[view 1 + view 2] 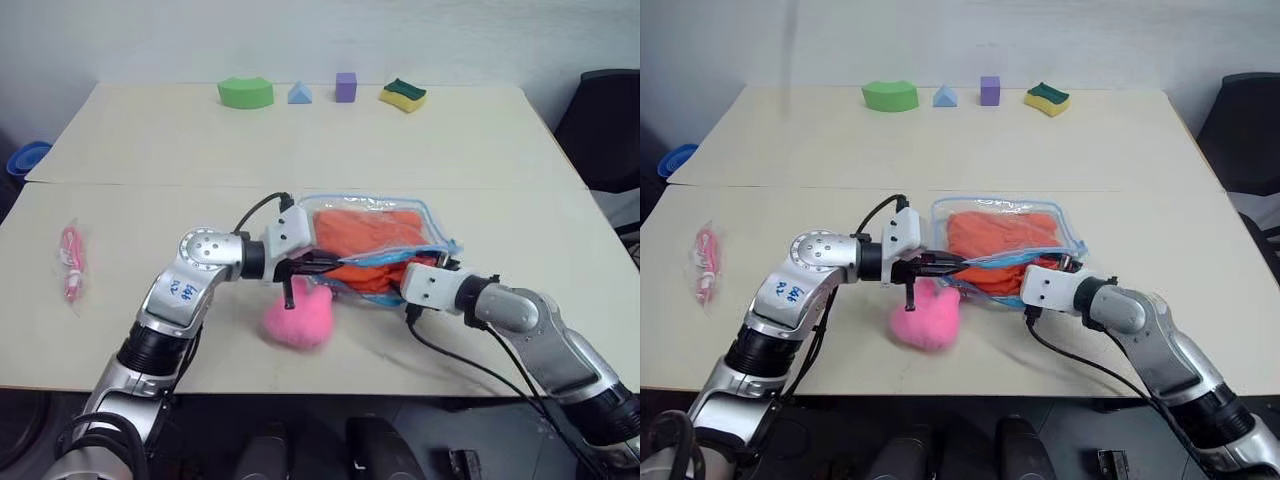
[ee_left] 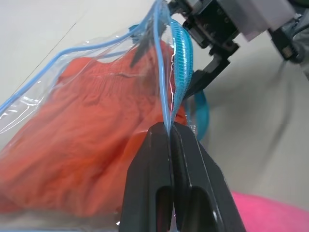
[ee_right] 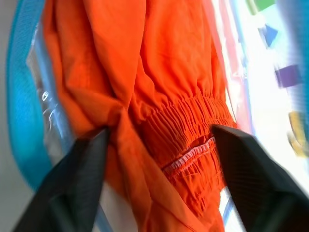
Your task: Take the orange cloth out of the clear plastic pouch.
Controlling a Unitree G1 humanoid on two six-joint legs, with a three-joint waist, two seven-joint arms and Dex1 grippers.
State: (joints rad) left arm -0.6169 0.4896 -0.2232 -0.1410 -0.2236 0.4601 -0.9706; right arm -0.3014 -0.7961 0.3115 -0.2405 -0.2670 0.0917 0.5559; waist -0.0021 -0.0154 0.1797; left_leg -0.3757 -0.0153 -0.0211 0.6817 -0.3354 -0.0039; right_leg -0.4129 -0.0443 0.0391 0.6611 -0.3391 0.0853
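Orange cloth (image 1: 372,232) lies inside the clear plastic pouch (image 1: 432,218), which rests on the desk (image 1: 300,140) in front of the robot, with a pink plush lump (image 1: 298,318) just beside the pouch's near edge. In the left eye view the left gripper (image 1: 318,266) reaches in from the left to the pouch's blue-edged mouth, and the right gripper (image 1: 405,272) comes in from the right at the same opening; its fingertips are covered by the pouch edge here. A slim packet with pink contents (image 1: 71,262) lies well apart at the desk's left side.

From the left wrist, the two black fingers (image 2: 149,179) are pressed together on one blue zipper lip of the pouch, lifting it. The right gripper's black finger shows beyond, at the mouth.

From the right wrist, the fingers (image 3: 72,188) stand spread, one on each side of a bunched fold near the cloth's gathered seam, not yet pinching it.

To do this step well, I judge the left should keep the lip raised and steady while the right closes on the thick gathered part, catching fabric alone and no plastic, then draws out along the opening. How deep the fingertips sit inside the mouth is hard to tell.
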